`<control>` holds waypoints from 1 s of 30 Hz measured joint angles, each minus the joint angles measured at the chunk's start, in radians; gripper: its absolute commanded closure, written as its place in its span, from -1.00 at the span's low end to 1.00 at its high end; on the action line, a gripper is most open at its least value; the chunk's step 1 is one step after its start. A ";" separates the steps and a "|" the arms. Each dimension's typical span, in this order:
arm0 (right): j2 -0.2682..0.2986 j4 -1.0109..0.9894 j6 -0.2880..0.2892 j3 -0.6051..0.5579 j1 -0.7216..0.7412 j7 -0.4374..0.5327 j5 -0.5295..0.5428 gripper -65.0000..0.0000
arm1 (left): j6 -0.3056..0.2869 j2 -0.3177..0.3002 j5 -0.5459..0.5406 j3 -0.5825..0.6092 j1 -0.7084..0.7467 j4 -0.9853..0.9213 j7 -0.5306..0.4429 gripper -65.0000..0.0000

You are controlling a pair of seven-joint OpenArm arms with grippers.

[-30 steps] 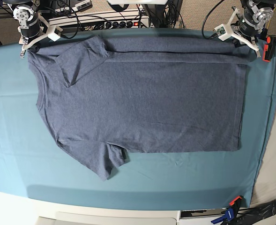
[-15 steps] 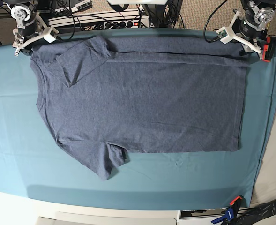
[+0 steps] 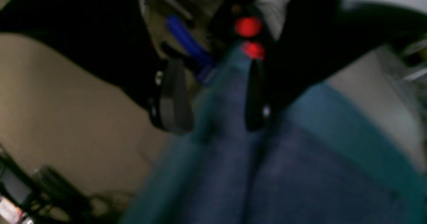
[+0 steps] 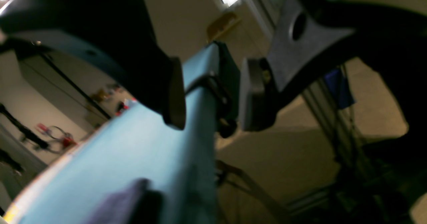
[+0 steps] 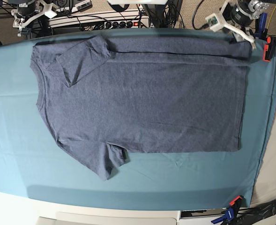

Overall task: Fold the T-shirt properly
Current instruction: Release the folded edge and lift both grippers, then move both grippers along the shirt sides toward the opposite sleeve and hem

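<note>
T-shirt (image 5: 142, 98) is lying spread flat across the middle of the tabletop (image 5: 16, 154), which is wearing a teal cloth. Its neck is pointing toward the base view's left edge and its hem toward the right. The shirt's far long edge is sitting folded over onto the body as a narrow band, and the far sleeve is lying turned in over the chest, just beside the collar. The near sleeve is sticking out flat past the shirt's near edge.

Left hand (image 5: 243, 36) is hanging just above the shirt's far hem corner; in its wrist view the fingers (image 3: 173, 97) are standing apart, released, with blue-grey fabric and teal cloth showing below and between them, though that picture is blurry. An orange and black clamp (image 5: 268, 48) is biting the tabletop's edge just beyond that same corner.

Right hand (image 5: 26, 19) is sitting off past the shirt's far shoulder corner, over the cables behind the tabletop. Its wrist view is showing both pads (image 4: 255, 94) parted with nothing between them, released, and the teal edge running underneath, a sliver of shirt showing low in that picture
</note>
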 measured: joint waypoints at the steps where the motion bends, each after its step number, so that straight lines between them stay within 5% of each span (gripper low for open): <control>1: 0.000 0.030 -0.026 -0.001 -0.014 -0.010 -0.021 0.15 | -0.005 0.002 -0.010 -0.005 0.008 0.019 0.024 0.07; 7: 0.000 0.211 -0.164 0.011 -0.049 -0.121 -0.111 0.16 | -0.012 0.002 -0.047 -0.134 0.024 0.058 0.057 0.08; 11: -0.035 0.346 -0.208 0.135 -0.009 -0.105 -0.111 0.16 | -0.023 0.001 -0.140 -0.281 -0.026 0.058 0.011 0.08; 17: -0.088 0.431 -0.216 0.350 0.245 0.009 0.263 0.16 | -0.097 -0.011 -0.504 -0.465 -0.204 0.058 -0.070 0.08; 21: -0.172 0.430 -0.222 0.365 0.475 0.065 0.431 0.16 | -0.155 -0.009 -0.678 -0.475 -0.326 0.061 -0.102 0.08; 25: -0.280 0.337 -0.225 0.364 0.602 0.139 0.567 0.16 | -0.172 -0.010 -0.743 -0.476 -0.396 0.018 -0.133 0.08; 30: -0.307 0.069 -0.195 0.364 0.738 0.203 0.774 0.16 | -0.203 -0.003 -0.821 -0.475 -0.456 -0.206 -0.145 0.08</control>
